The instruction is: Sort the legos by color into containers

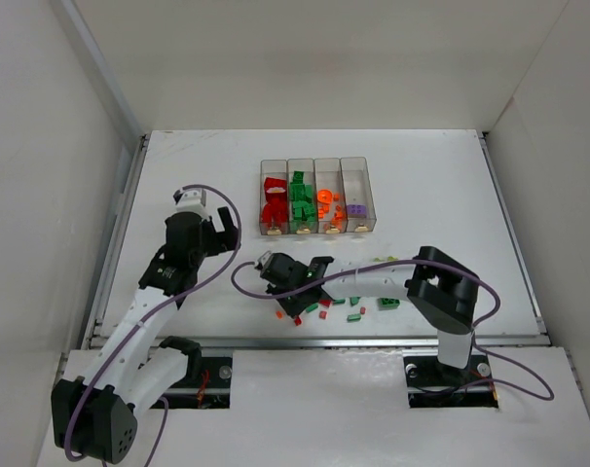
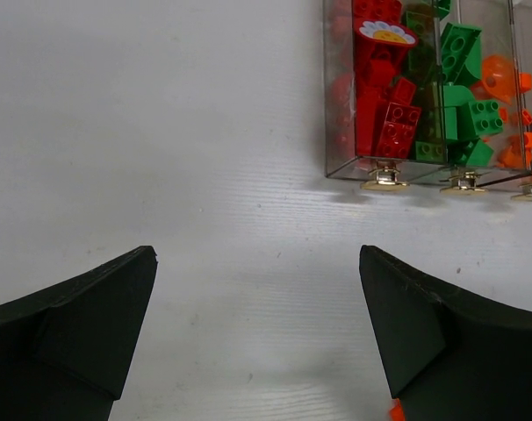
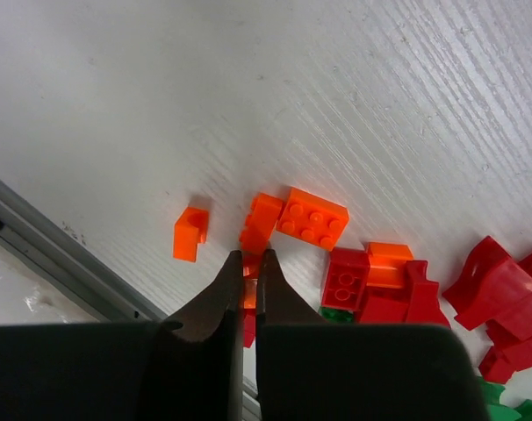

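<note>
While the left gripper (image 2: 257, 331) hangs wide open, the 4 containers (image 1: 314, 161) hold red, green, orange and purple legos (image 1: 301, 199); the right gripper (image 3: 249, 260) pinches an orange bit (image 3: 248, 294) amid loose bricks (image 1: 354, 315) left to sort.

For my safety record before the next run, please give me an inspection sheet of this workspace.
Surface: white table, no damage seen.
Job's things: four joined clear plastic bins hold red, green, orange, purple bricks; loose small plastic bricks lie near the front edge.
Clutter: nothing seen.
Grippers: left gripper open, empty; right gripper shut on a small orange brick.
Cables: purple cables loop along both arms.
Surroundings: white enclosure walls.
</note>
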Controlling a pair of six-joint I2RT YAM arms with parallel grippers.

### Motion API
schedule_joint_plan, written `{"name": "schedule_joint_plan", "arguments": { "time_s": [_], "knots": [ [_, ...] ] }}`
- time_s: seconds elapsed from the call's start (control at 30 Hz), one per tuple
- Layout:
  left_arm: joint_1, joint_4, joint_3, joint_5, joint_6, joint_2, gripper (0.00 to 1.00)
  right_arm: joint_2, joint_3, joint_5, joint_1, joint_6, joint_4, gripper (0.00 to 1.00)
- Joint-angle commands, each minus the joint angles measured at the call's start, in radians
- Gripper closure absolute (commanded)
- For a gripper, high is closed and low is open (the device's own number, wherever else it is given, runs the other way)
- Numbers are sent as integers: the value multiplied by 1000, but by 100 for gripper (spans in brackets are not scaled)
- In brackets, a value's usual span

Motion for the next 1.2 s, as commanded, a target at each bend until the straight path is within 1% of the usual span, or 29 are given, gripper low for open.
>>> {"name": "schedule_joint_plan", "arguments": {
  "time_s": [0.0,0.03,0.07,0.1,0.13,0.2,0.23,0.27,0.3,0.33,0.37,0.43,0.47,0.5,0.53,0.57,0.6,0.63,0.67,0.7,0.77,0.8,0.87,0.93,0.97,1.0,1.1,1.13,1.17],
  "knots": [
    [3,63,2,32,49,-22,0,-23,9,-21,3,-30,-8,100],
    [3,63,2,43,72,-22,0,-32,9,-21,3,-30,-8,100],
    [3,79,16,92,105,-22,0,-43,9,-21,3,-30,-8,100],
    [3,90,16,122,190,-13,0,-53,21,-21,3,-30,-8,100],
    [3,113,28,152,230,-13,0,-84,32,-2,3,-39,-8,100],
    [3,123,52,260,313,-1,0,-116,50,18,3,-39,-20,100],
    [3,97,69,297,406,28,0,-133,60,18,-26,-48,-20,100],
    [3,77,106,337,462,40,0,-165,79,18,-46,-48,-29,100],
    [3,57,121,416,517,54,0,-181,89,18,-69,-48,-30,100],
    [3,35,137,460,581,80,0,-193,99,18,-124,-48,-30,100],
    [3,-7,151,497,708,91,0,-204,122,28,-154,-48,-30,100],
    [3,-46,184,590,816,103,0,-204,153,38,-218,-39,-42,100],
    [3,-67,195,624,870,115,2,-204,171,47,-284,-39,-62,100],
    [3,-119,219,656,971,125,3,-169,214,47,-316,-39,-62,100],
    [3,-143,233,695,1002,134,4,-150,240,47,-348,-39,-80,100],
    [3,-161,247,715,1028,155,8,-130,263,47,-406,-39,-89,100],
    [-9,-226,263,742,1071,169,10,-92,302,47,-433,-48,-89,100],
    [-9,-271,289,805,1211,184,12,-72,319,47,-459,-48,-89,100],
    [-31,-317,289,827,1291,212,14,-52,339,36,-484,-48,-89,100],
    [-61,-410,302,847,1376,224,15,-32,359,24,-526,-48,-89,100],
    [-94,-492,313,879,1519,254,18,31,418,24,-560,-48,-89,100],
    [-113,-527,322,879,1638,284,19,51,437,24,-591,-48,-89,100],
    [-181,-629,323,879,1766,316,19,109,489,24,-616,-68,-89,100],
    [-251,-689,323,806,1916,352,19,155,530,24,-636,-78,-89,100],
    [-274,-689,323,805,1945,361,19,167,541,24,-636,-89,-89,100],
    [-299,-701,310,767,1971,372,19,178,550,24,-645,-89,-99,100],
    [-371,-701,300,712,2059,410,19,201,572,24,-657,-98,-109,74],
    [-383,-701,300,712,2073,419,19,201,572,24,-657,-99,-109,61],
    [-396,-701,300,700,2084,438,19,201,572,24,-666,-99,-109,56]
  ]
}}
